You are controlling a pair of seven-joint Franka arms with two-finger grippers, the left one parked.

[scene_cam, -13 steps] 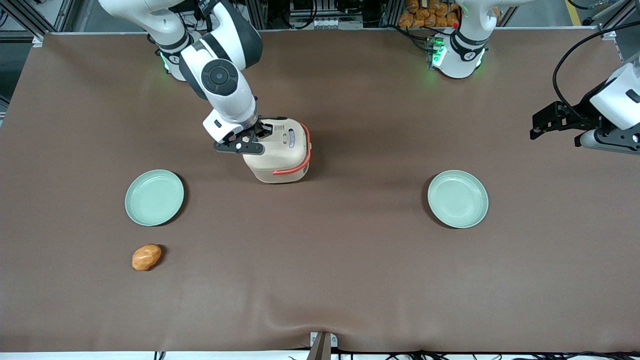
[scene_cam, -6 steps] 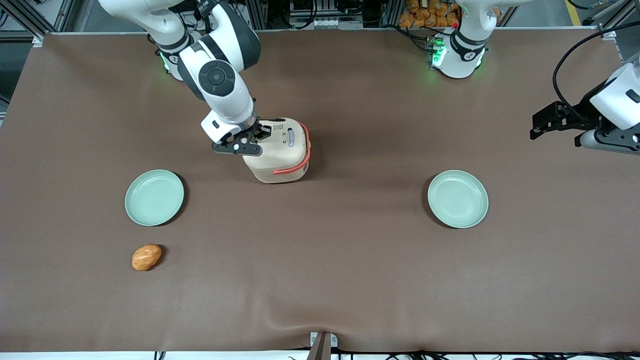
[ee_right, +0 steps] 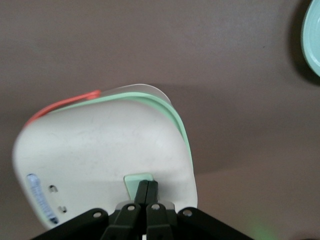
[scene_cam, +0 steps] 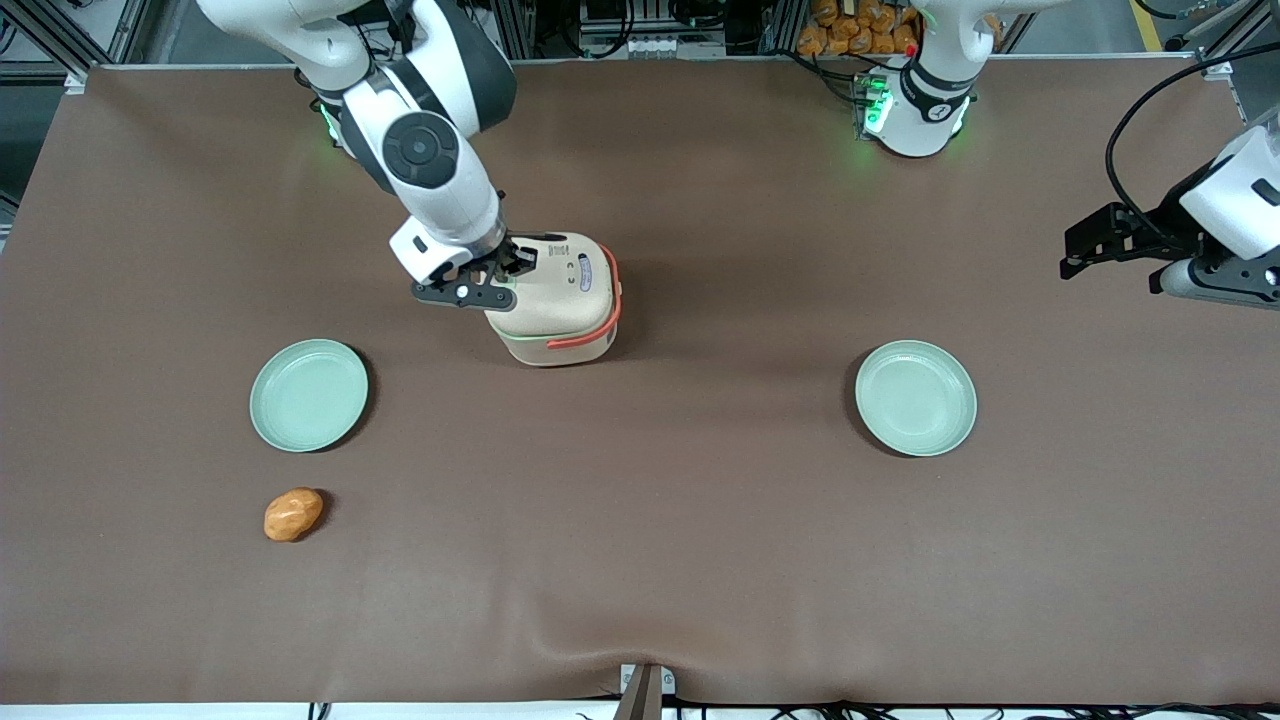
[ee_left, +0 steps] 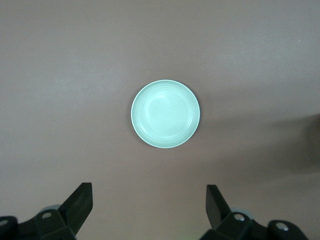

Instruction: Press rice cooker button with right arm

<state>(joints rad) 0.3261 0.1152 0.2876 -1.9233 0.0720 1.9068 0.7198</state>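
The cream-beige rice cooker with its orange-red band handle stands on the brown table. The right arm reaches down to its lid. My gripper is shut, with the two black fingers pressed together at the lid's edge toward the working arm's end. In the right wrist view the gripper has its fingertips on the small mint-green button of the cooker. A pale green rim shows along the lid edge. In the front view the gripper hides the button.
One green plate lies nearer the front camera toward the working arm's end, and shows partly in the right wrist view. An orange-brown lump lies nearer still. A second green plate lies toward the parked arm's end.
The right arm and gripper have risen slightly. A thin pale green line now shows under the lid.
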